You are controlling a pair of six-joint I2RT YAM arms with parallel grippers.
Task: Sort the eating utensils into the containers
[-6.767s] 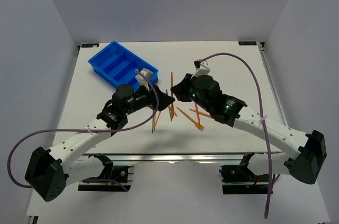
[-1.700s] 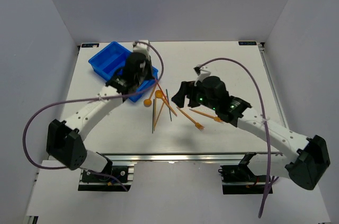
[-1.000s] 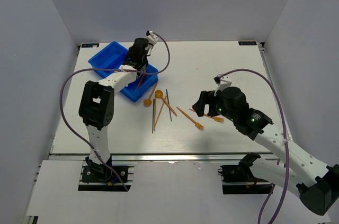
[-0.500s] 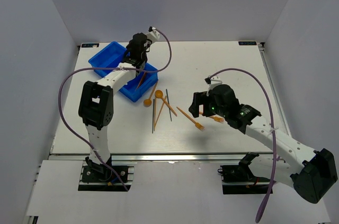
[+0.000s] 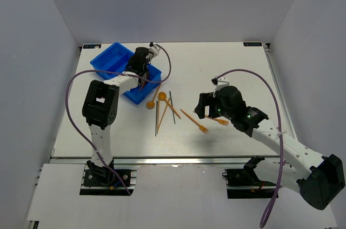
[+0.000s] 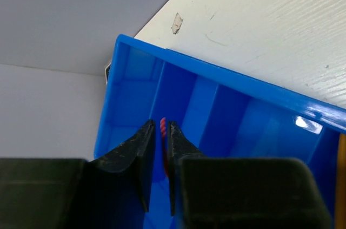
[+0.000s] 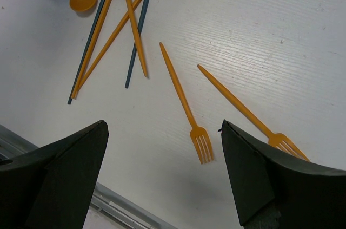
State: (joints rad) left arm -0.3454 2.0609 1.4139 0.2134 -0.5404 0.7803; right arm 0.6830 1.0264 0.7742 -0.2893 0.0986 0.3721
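Visibly, two forks (image 7: 184, 102), two spoons (image 7: 81, 1).

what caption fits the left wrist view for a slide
Left gripper pinching a thin red utensil above the bright blue divided tray

- The left gripper (image 6: 160, 131) has two matt black plastic fingers (image 6: 141, 153). They are wedge-shaped, taper to thin tips and have flat inner faces. Just behind them sits a blocky black body.
- The right gripper (image 7: 162, 131) has the same matt black fingers (image 7: 70, 172), broad and angular with bevelled edges.
- Behind each gripper is a rounded black motor housing (image 5: 231, 102). Small green lights (image 5: 219, 111) glow on the right arm's.
- Further back from the grippers come slim white links (image 5: 284, 145).
- Farthest from the grippers are boxy black joint blocks (image 5: 324, 180).
- A thin purple cable (image 5: 259, 80) arcs loose from behind each gripper, ending there in a small white connector (image 5: 219, 80).
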